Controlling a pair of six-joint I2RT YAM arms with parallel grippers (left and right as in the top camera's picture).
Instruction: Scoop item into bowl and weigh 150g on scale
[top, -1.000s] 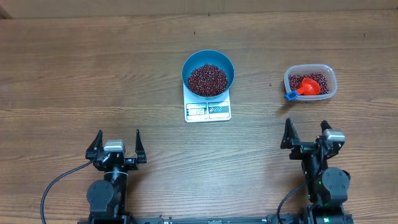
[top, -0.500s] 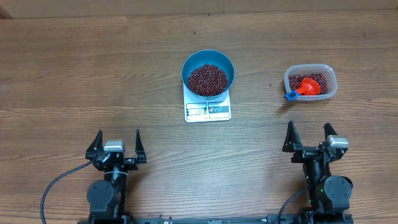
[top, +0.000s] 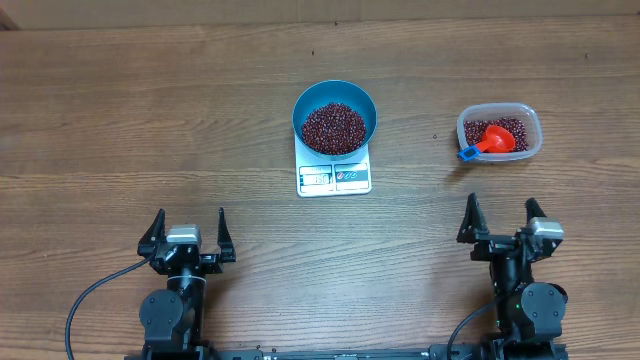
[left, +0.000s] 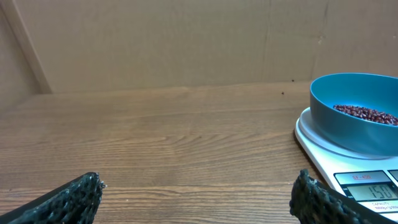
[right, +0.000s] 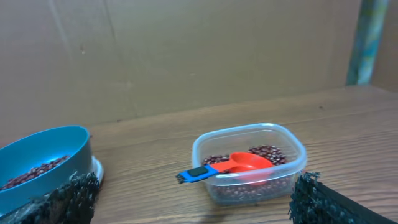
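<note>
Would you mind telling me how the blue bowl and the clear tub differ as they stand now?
The bowl is round and opaque blue; the tub is clear and rounded-rectangular. The bowl stands on the scale; the tub sits directly on the table. The tub has a red scoop lying in it; the bowl has none. Both hold dark red beans.

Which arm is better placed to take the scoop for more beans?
Right: the scoop lies in the tub, just ahead of the open right end effector; the left end effector is left of the scale.
</note>
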